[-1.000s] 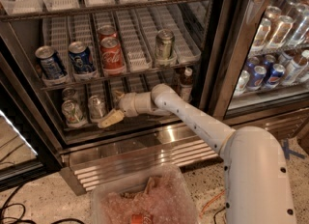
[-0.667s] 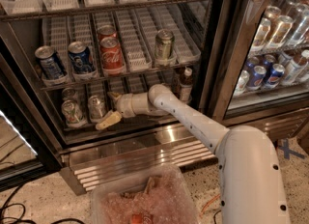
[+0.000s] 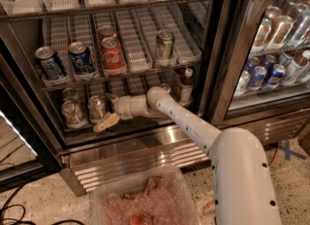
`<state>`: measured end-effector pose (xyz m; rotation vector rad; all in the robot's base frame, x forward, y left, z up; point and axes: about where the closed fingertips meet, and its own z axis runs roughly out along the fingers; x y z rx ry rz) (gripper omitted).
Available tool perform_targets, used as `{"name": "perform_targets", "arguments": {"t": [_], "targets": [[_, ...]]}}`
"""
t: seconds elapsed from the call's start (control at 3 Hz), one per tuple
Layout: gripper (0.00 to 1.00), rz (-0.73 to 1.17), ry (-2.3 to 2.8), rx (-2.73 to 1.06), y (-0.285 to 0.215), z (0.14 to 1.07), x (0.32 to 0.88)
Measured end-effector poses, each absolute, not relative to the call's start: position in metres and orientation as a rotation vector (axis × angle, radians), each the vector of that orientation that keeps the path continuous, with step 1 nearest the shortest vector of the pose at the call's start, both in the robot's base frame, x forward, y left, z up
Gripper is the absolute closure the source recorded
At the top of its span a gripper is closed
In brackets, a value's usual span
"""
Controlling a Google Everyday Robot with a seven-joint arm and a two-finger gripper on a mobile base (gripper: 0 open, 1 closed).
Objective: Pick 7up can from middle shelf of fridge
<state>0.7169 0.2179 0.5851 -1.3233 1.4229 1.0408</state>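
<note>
The fridge stands with its door open. Its shelf of white ribbed lane trays holds three silvery-grey cans at the left. The nearest one, the 7up can, stands upright. Two more silvery cans are to its left. My gripper is inside the fridge at this shelf, right beside the 7up can on its right and front. My white arm reaches in from the lower right.
The rack above holds two blue Pepsi cans, two red Coca-Cola cans and a greenish can. A dark bottle stands right of my wrist. The adjoining cooler is full of cans. A plastic bin sits on the floor.
My gripper has shifted slightly left and down, closer to the silvery can on the lower shelf. The cans have not moved.
</note>
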Motion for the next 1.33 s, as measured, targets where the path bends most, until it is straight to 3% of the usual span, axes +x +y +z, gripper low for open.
{"name": "perform_targets", "arguments": {"t": [1.0,1.33], "targets": [[0.00,1.121,1.386,-1.289,0.2234,0.5874,0.7140],[0.19,1.154,1.360,-1.285,0.2283,0.5907,0.7089]]}}
